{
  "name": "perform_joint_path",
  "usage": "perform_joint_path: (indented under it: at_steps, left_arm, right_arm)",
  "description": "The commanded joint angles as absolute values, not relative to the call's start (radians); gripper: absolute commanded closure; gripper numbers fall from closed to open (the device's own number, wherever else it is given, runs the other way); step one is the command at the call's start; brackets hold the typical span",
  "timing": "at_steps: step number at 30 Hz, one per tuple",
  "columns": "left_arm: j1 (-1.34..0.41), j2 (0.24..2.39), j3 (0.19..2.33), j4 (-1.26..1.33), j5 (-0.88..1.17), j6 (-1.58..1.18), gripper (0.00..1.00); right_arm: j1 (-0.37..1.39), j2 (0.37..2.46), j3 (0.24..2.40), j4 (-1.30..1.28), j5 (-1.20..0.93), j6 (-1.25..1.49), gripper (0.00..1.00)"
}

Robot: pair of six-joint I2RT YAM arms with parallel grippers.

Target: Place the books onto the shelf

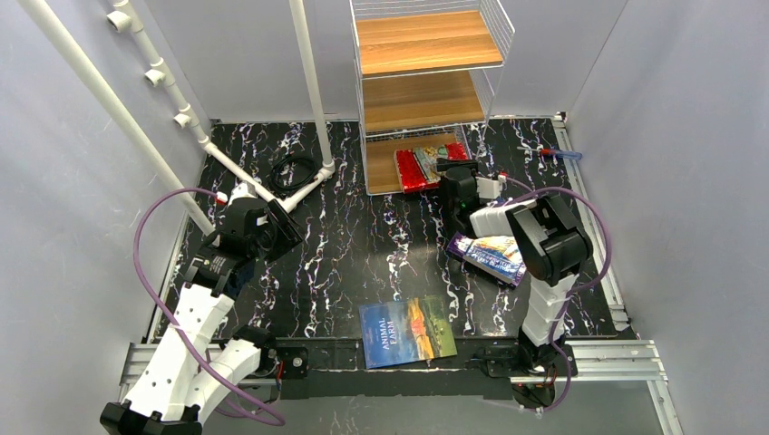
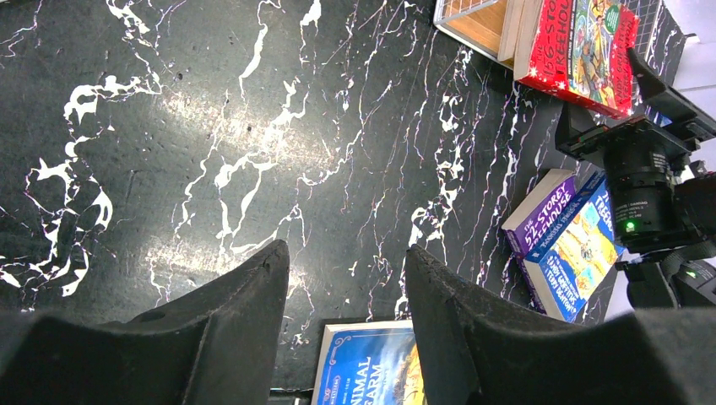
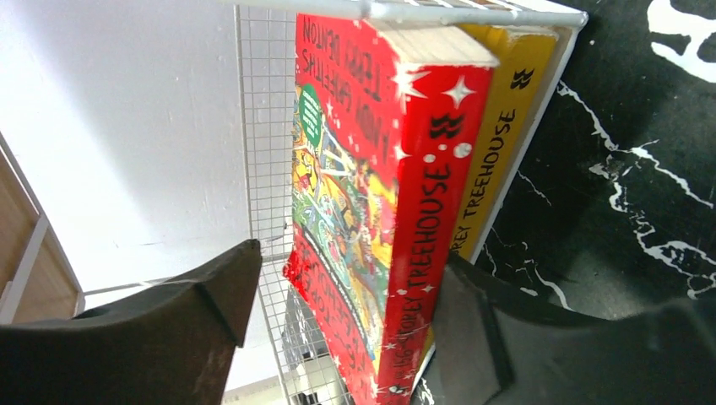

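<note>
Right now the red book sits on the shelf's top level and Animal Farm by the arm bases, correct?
No: the red book sits on the shelf's bottom level, as the top external view shows. Animal Farm is by the arm bases.

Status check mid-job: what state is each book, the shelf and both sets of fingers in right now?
Red book: flat on the shelf's bottom board, atop a yellow-spined book.
Animal Farm: flat on the table, cover up.
Purple book: on the table, under the blue book.
Blue book: lying on the purple book.
Left fingers: open, empty.
Right fingers: open, straddling the red book.
</note>
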State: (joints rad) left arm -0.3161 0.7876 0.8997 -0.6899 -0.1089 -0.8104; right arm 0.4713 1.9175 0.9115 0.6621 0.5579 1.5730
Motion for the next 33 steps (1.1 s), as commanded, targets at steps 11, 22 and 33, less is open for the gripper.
perform_joint_path:
  at_steps: [11, 22, 33]
  left_arm:
    - [-0.310, 0.777, 0.928, -0.706, -0.113, -0.802, 0.49]
    - [-0.309, 0.777, 0.928, -0.703, -0.103, -0.805, 0.49]
    - [-0.310, 0.759, 0.919, -0.704, -0.103, -0.810, 0.49]
  right_arm:
    - [0.459, 1.832, 0.930, 0.495, 0.513, 1.588, 0.01]
    - [0.447, 1.785, 0.926, 0.447, 0.471, 1.520, 0.01]
    - [0.430, 1.744, 0.871, 0.459, 0.391, 1.521, 0.01]
